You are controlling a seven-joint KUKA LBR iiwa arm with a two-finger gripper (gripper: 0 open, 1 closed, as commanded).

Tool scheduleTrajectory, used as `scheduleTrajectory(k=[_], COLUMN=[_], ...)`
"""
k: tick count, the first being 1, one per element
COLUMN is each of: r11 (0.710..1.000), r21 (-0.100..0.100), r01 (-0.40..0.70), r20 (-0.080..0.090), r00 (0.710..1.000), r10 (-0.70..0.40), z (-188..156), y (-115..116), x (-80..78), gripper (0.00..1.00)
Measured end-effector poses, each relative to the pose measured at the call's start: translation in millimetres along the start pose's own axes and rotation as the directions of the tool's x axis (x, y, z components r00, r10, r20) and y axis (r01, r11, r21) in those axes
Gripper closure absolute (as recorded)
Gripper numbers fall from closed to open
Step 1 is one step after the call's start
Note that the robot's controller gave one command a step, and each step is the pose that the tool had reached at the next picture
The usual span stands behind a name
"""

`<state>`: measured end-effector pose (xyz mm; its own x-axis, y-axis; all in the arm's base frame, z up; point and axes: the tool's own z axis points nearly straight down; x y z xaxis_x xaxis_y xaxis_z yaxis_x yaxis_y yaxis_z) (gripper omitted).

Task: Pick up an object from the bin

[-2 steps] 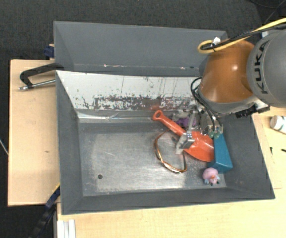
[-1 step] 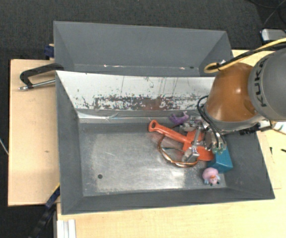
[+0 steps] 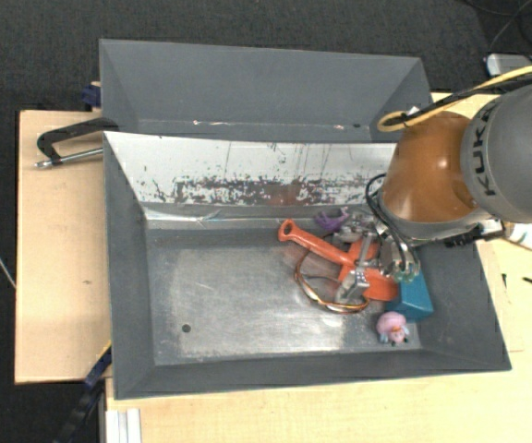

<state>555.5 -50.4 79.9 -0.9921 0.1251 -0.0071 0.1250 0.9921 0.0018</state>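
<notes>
The hand [image 3: 369, 268] hangs low in the right half of the bin [image 3: 229, 312], under the arm's rounded orange cover [image 3: 428, 169], right above a small heap of loose things. It cannot be told whether the hand is wide or narrow, nor whether it holds anything.

Nearest below it lies an orange tool [image 3: 317, 244]. It is long and flat like a toy wrench, with a rounded, holed end at its far-left end. It runs slantwise from near the middle of the bin's far wall down toward the near-right corner, and its thicker lower end lies under the hand.

A thin coppery wire loop [image 3: 326, 301] lies beneath the tool's shaft. A purple piece [image 3: 331, 218] sits just beside the tool's upper part, near the far wall. A blue block [image 3: 417, 296] lies just right of the hand. A little pink figure [image 3: 392, 326] lies near the block, toward the near-right corner.
</notes>
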Motion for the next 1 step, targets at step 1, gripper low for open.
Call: scheduleTrajectory(k=[1], r11=[1.000], r21=[0.001], r01=[0.000], r20=[-0.004], r00=[1.000], r10=[0.000], z=[6.1], y=[-3.4], x=[0.2], gripper=[0.00])
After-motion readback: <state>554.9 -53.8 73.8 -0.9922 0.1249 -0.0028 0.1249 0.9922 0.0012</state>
